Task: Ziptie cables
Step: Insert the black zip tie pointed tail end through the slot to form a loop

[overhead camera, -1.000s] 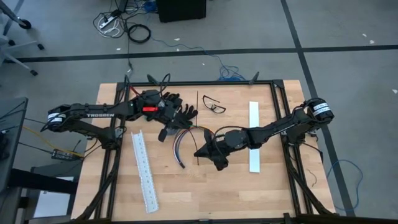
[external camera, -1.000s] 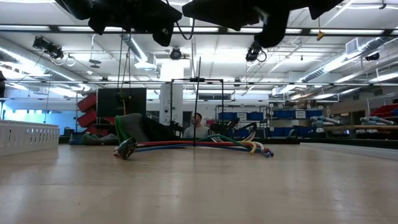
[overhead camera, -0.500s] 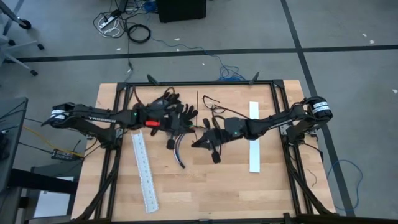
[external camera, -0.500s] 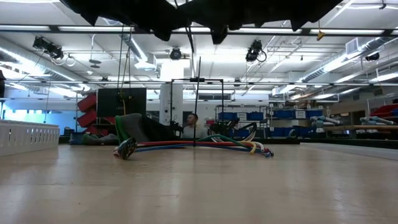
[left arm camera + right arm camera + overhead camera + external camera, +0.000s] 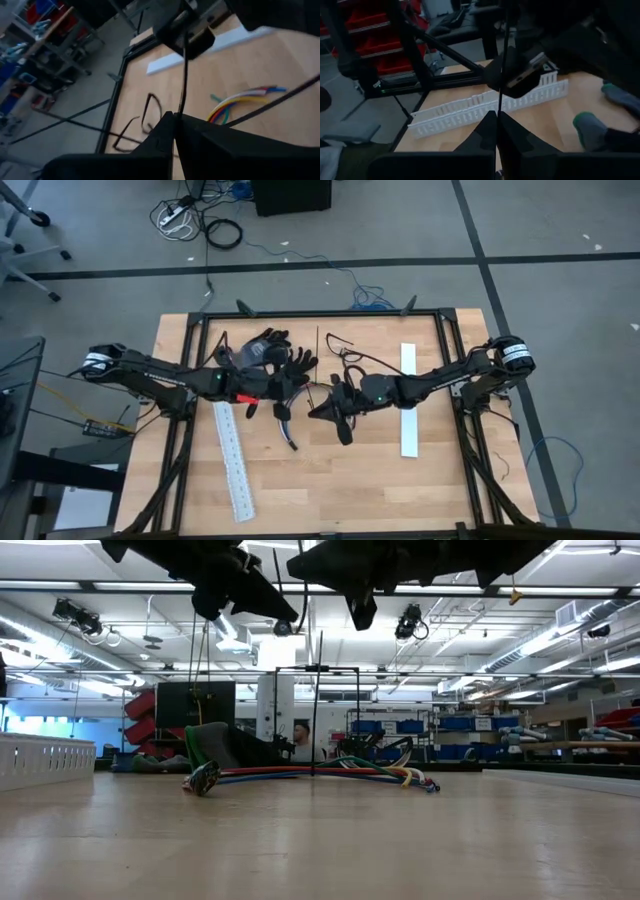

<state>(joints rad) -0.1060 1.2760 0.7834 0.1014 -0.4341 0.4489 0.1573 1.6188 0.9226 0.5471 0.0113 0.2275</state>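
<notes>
Both hands are up off the wooden surface (image 5: 420, 480) and nearly tip to tip over its middle. Left hand (image 5: 283, 413) is pinched fully shut on a thin black zip tie (image 5: 183, 75). Right hand (image 5: 318, 413) is clamped shut on that same tie too. The cables (image 5: 290, 437) lie on the wood right under the left hand, coloured ends fanned out.

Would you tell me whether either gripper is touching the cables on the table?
Apart. The low view shows the left gripper and right gripper high above the cables.
</notes>
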